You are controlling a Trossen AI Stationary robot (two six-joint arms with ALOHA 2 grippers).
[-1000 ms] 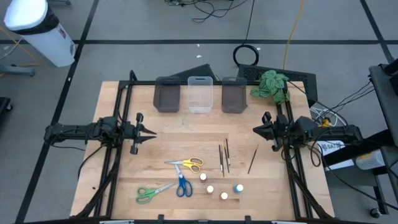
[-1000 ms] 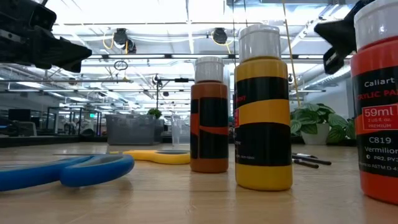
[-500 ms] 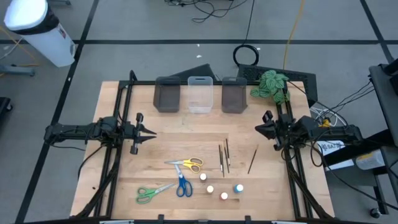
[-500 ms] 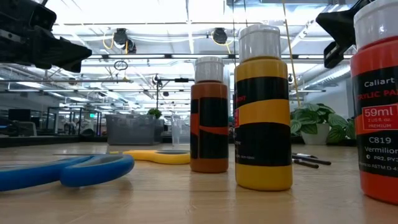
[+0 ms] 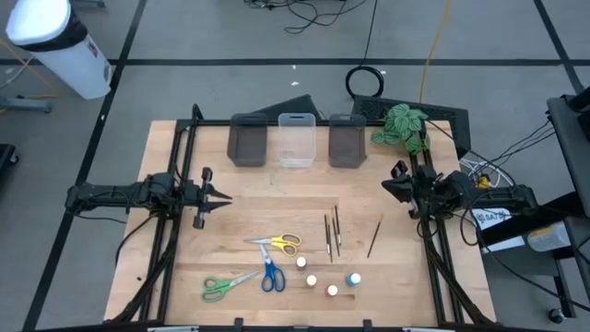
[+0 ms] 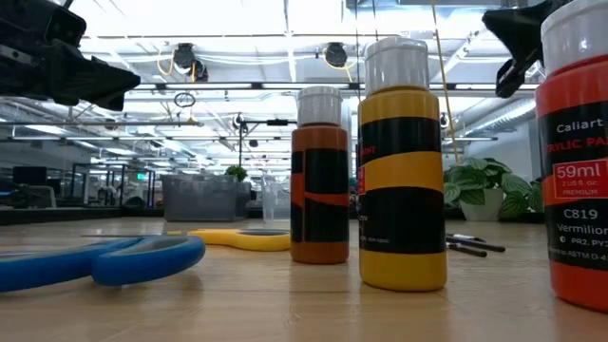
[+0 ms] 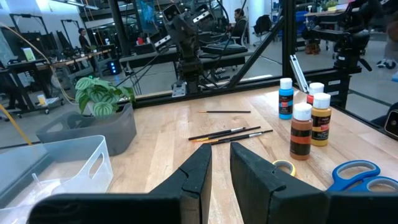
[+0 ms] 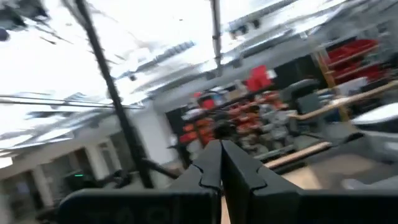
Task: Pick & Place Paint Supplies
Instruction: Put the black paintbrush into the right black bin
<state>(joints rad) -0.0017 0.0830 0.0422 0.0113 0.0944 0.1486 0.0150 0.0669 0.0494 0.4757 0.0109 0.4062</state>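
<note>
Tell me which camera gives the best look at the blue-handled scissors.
The high view: the blue-handled scissors show whole there, lying between the yellow and green pairs. The low view catches only the blue handles close up at table level. The left wrist view shows just a handle at its edge. The right wrist view shows none of them.

Layout relative to the middle bin [image 5: 297, 138] at the table's [image 5: 230, 235] far edge: one bin [image 5: 247, 141] lies left of it, another [image 5: 347, 140] right, the plant [image 5: 401, 124] farther right. Nearer the front, the brushes [image 5: 333, 232] lie right of the bin's line, the scissors [image 5: 267, 261] left, the paint bottles [image 5: 327, 278] between and nearest the front edge.
</note>
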